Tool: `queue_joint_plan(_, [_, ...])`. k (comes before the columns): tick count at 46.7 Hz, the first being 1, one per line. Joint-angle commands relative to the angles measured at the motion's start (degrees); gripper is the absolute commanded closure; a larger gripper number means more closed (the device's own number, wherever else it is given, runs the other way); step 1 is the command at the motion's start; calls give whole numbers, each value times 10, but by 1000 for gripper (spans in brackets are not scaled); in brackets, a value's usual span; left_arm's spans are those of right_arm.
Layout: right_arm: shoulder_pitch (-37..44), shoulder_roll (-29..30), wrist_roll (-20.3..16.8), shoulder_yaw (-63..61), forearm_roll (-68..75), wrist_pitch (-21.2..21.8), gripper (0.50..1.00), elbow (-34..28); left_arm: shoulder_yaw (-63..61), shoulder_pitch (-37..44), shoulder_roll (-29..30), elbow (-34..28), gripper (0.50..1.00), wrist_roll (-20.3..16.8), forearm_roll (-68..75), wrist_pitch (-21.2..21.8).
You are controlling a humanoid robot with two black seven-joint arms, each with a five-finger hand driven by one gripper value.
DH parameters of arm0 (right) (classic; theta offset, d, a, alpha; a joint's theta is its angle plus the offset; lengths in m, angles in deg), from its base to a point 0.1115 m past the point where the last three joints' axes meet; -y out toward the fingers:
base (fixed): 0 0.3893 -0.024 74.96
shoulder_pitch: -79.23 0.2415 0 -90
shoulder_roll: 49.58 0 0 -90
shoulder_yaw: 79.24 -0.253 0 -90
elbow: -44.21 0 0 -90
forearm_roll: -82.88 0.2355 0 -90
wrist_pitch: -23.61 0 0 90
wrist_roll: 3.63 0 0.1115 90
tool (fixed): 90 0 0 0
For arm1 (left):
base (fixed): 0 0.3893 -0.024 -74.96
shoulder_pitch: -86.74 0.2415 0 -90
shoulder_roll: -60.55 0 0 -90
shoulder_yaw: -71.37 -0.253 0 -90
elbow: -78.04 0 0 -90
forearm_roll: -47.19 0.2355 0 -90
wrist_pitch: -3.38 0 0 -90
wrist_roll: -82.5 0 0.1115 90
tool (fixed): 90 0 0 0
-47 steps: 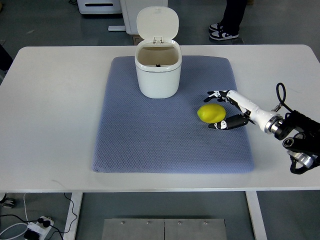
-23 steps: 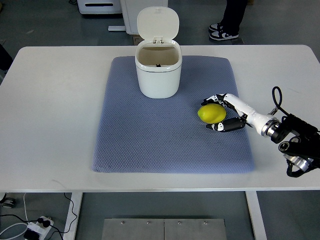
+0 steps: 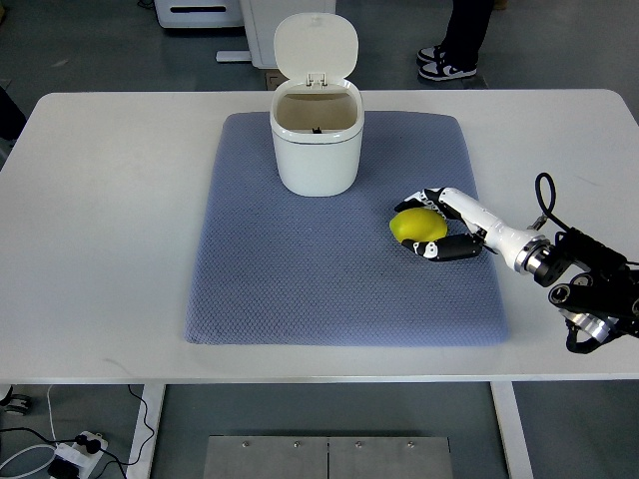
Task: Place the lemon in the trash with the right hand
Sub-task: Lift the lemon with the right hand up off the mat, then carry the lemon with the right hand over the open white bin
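The yellow lemon [image 3: 413, 228] lies on the blue-grey mat [image 3: 329, 284], right of centre. My right hand [image 3: 412, 227] reaches in from the right edge. Its black-tipped fingers [image 3: 417, 200] curl over the lemon's far side and the thumb [image 3: 445, 248] presses against its near side, so the hand is shut on the lemon, which still rests on the mat. The white trash bin [image 3: 317, 160] stands at the back of the mat with its lid [image 3: 316, 45] flipped up and its mouth open. The left arm does not show.
The mat lies on a white table [image 3: 110, 220]. A person's legs and sneakers [image 3: 446, 66] stand beyond the table's far edge. Cables and a power strip [image 3: 70, 451] lie on the floor at bottom left.
My right hand has slid left and closed around the lemon, fingers over the far side and thumb against the near side. The lemon shifted slightly left.
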Motion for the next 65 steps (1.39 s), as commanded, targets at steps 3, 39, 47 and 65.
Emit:
queue_joint_plan(3, [2, 4, 6, 0, 1, 1, 1000, 0, -1, 0, 0, 0, 500, 0, 0, 0])
queue_joint_plan(39, [118, -61, 0, -7, 49, 24, 1000, 7, 0, 0, 0, 0, 500, 0, 0, 0])
queue_joint_plan(47, [147, -61, -4, -7, 61, 40, 1000, 13, 0, 0, 0, 0, 500, 0, 0, 0])
queue_joint_plan(65, [201, 2, -35, -7, 91, 41, 1000, 20, 0, 0, 0, 0, 500, 0, 0, 0])
